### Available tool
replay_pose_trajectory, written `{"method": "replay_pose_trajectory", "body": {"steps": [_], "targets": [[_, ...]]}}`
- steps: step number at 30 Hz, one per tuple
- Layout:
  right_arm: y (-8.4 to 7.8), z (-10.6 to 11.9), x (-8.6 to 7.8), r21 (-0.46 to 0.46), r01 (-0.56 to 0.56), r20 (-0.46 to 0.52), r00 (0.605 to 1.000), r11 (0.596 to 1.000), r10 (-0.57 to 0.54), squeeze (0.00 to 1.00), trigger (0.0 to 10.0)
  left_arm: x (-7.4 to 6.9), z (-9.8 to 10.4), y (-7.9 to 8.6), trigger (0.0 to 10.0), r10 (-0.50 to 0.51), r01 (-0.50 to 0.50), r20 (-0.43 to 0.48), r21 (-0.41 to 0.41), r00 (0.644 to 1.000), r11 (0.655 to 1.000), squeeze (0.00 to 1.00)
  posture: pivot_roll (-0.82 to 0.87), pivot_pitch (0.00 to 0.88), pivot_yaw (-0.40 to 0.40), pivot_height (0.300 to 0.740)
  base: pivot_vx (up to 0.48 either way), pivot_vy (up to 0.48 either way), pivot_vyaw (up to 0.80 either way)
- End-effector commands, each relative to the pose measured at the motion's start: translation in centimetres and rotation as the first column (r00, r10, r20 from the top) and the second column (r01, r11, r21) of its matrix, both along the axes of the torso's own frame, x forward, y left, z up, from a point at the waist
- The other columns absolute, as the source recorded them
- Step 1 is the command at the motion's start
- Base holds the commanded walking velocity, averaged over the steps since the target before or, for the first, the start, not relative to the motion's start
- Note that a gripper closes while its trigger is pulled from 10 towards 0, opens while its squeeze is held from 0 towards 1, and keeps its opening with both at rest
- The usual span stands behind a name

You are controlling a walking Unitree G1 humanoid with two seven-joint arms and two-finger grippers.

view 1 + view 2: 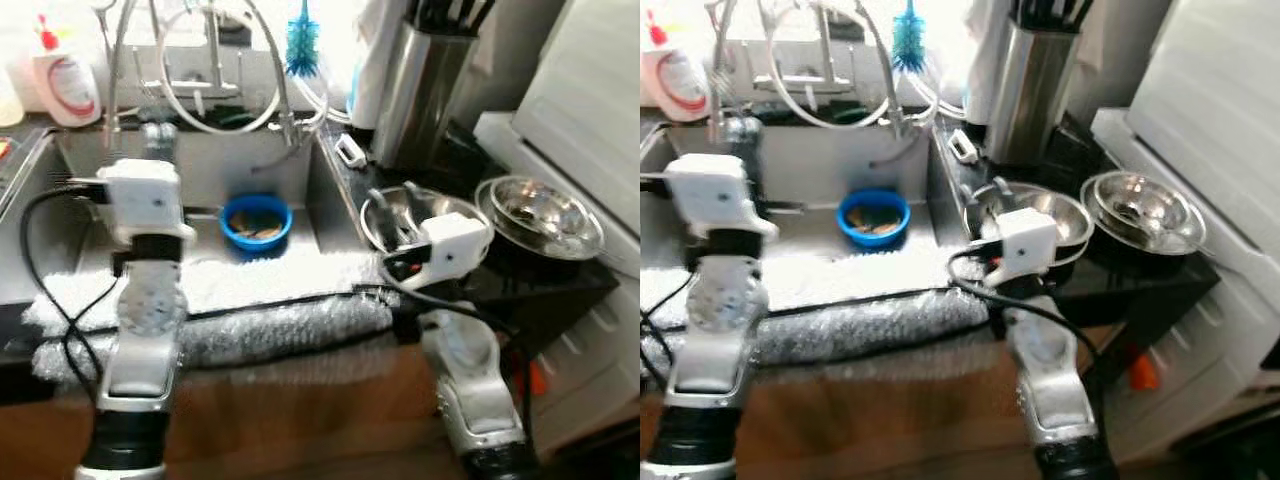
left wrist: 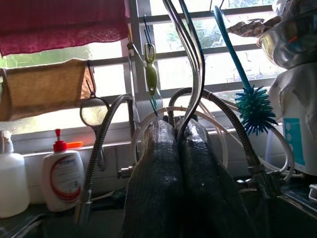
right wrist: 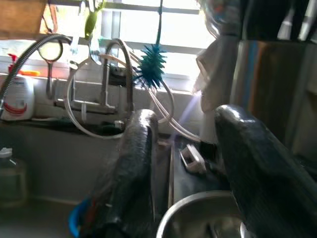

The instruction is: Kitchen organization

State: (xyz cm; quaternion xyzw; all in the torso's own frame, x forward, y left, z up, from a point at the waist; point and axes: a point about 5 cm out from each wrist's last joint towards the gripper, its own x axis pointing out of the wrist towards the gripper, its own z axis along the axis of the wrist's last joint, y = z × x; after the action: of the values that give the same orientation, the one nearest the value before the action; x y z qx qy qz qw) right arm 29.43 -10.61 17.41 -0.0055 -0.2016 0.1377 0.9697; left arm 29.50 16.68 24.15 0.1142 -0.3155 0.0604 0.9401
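Nearest the robot, a sheet of bubble wrap is draped over the front edge of the sink [image 1: 215, 165], and inside the sink, just behind the bubble wrap, a blue bowl [image 1: 256, 222] is seen. The left gripper [image 1: 158, 135] is held clenched above the sink's left part, while the right gripper [image 1: 392, 212] is spread, released, over a steel bowl [image 1: 440, 208] on the worktop [image 1: 540, 275] right of the sink. Farther right a second steel bowl [image 1: 540, 212] is set, and behind the sink a soap bottle [image 1: 65, 80] and a teal brush [image 1: 300, 42] are found.
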Motion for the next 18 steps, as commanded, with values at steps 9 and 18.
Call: {"method": "replay_pose_trajectory", "body": {"steps": [9, 18], "targets": [[1.1, 0.2, 0.0, -0.001, -0.046, 0.005, 0.999, 0.999, 0.046, 0.0, 10.0, 0.8, -0.5, 0.1, 10.0, -0.083, 0.078, -0.055, -0.091, 0.995, 0.993, 0.0, 0.02, 0.0, -0.084, 0.74, 0.0, 0.0, 0.0], [1.2, 0.1, 0.0, -0.003, -0.055, 0.001, 0.998, 0.998, 0.055, 0.0, 10.0, 1.9, -3.7, 0.1, 10.0, -0.139, 0.093, -0.215, -0.212, 0.967, 0.973, 0.0, 0.02, 0.0, -0.081, 0.74, 0.0, 0.0, 0.0]]}}
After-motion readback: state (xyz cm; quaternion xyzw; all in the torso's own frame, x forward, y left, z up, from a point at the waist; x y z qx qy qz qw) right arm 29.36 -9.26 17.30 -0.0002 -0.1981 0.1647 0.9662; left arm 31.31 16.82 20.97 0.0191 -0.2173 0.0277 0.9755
